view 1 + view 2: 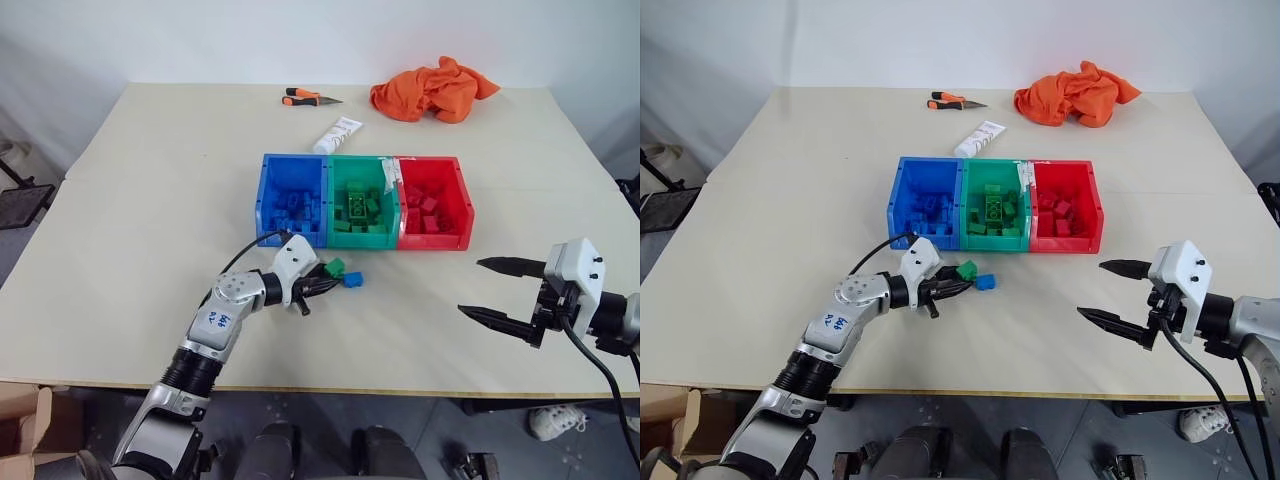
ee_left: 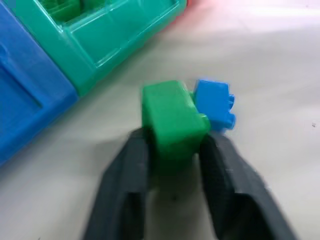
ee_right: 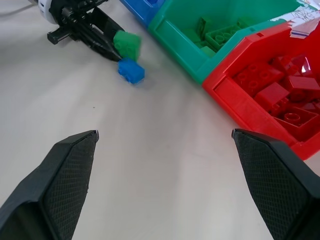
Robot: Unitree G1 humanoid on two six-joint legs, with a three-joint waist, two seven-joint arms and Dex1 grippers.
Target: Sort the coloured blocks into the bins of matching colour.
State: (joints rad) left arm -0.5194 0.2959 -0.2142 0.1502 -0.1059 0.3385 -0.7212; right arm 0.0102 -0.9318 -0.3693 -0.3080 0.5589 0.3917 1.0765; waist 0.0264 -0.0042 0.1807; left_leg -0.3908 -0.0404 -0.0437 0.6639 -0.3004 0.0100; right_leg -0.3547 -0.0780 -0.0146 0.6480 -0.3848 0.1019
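Bins (image 1: 262,196) — blue, green and red, each well stocked with matching bricks. Left gripper (image 2: 172,150) clenched on green block (image 2: 172,117), just before the bins; blue block (image 2: 215,102) touching it — both unsorted. Right gripper (image 1: 497,290) spread wide, empty.

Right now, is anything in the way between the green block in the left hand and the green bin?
Nothing visible. The left hand is shut on the green block, the blue block sits beside it, away from the path, and bare table leads to the green bin.
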